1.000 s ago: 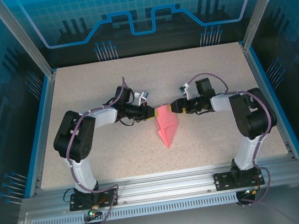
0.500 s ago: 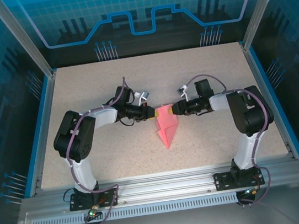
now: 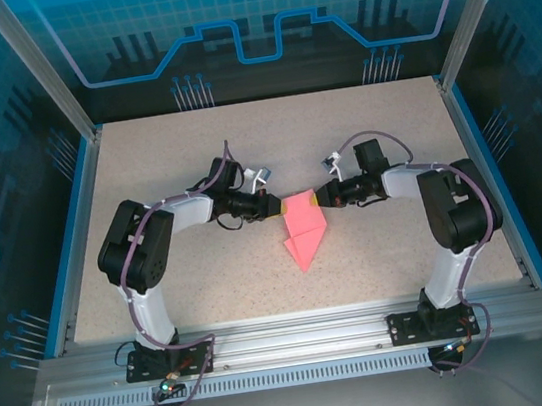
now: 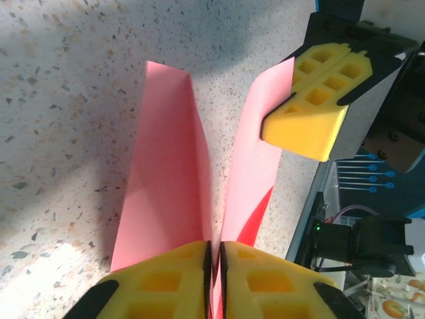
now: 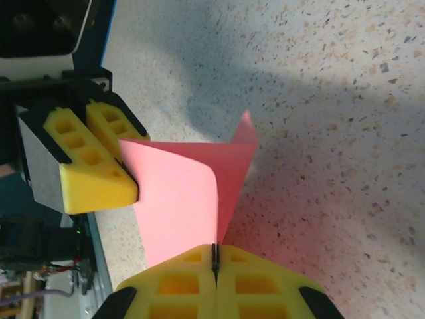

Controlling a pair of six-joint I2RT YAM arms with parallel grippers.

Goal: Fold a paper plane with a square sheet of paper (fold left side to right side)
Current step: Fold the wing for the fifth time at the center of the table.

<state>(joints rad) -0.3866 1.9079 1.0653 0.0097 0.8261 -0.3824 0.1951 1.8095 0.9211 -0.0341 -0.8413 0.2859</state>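
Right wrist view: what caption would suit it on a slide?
Right gripper pinches one edge of the folded pink paper while the left gripper is letting go of the opposite edge.

Reaching inward with both elbows bent and wrists held low, facing tip to tip, pinching the folded paper (image 3: 302, 227) from one side with the right fingers (image 5: 176, 287) pressed together, the left fingers slightly open.
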